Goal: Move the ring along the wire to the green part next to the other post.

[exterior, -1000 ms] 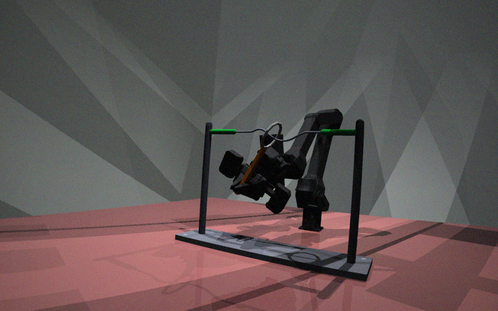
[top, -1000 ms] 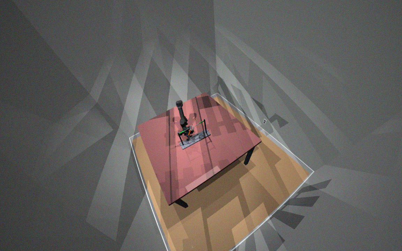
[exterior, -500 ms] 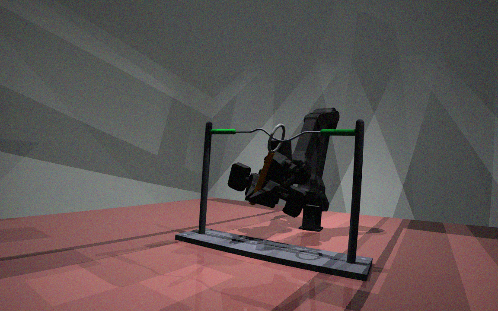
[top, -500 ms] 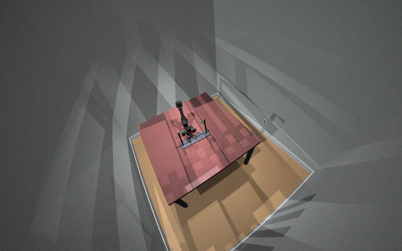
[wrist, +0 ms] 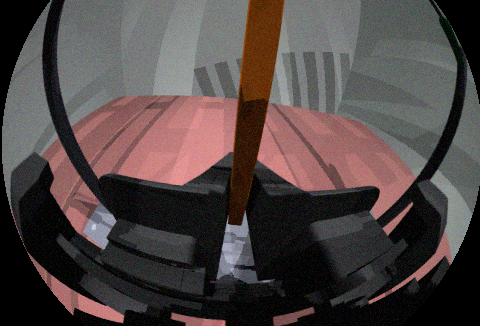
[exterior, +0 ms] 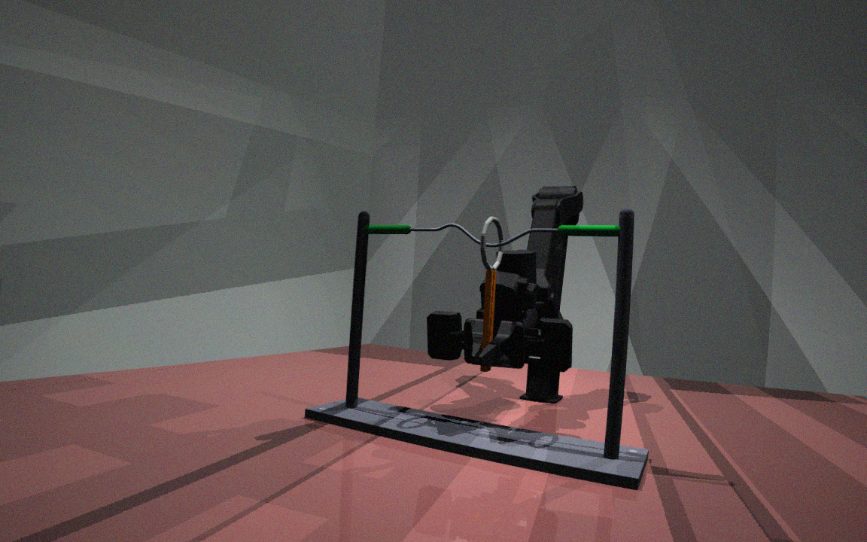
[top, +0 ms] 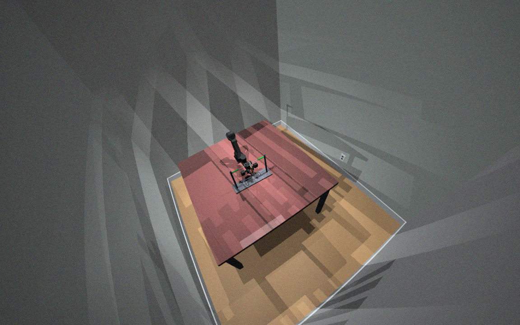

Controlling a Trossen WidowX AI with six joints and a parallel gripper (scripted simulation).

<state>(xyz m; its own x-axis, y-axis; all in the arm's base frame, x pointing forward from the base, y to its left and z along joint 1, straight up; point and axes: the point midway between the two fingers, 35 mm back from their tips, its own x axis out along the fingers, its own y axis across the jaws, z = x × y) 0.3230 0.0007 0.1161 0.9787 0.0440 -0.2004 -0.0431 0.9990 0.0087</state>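
Observation:
The ring point(exterior: 483, 248) is upright around the dip of the thin grey wire point(exterior: 430, 229), between the left green part point(exterior: 388, 229) and the right green part point(exterior: 588, 230). In the exterior view the wire passes near the ring's mid-height, with space above and below it. The orange handle point(exterior: 489, 302) point(wrist: 260, 66) points down, nearly vertical. My gripper point(exterior: 488, 347) point(wrist: 238, 158) is shut on the handle's lower part, below the wire. The ring is out of the wrist view. In the top view the ring is too small to judge its clearance.
A dark left post point(exterior: 357, 309) and right post point(exterior: 620, 336) stand on the grey base point(exterior: 450, 438) below the gripper. The reddish table point(top: 209, 201) point(exterior: 153, 471) carries the base and the arm point(top: 235, 149) point(exterior: 548, 249), which reaches in from behind the wire.

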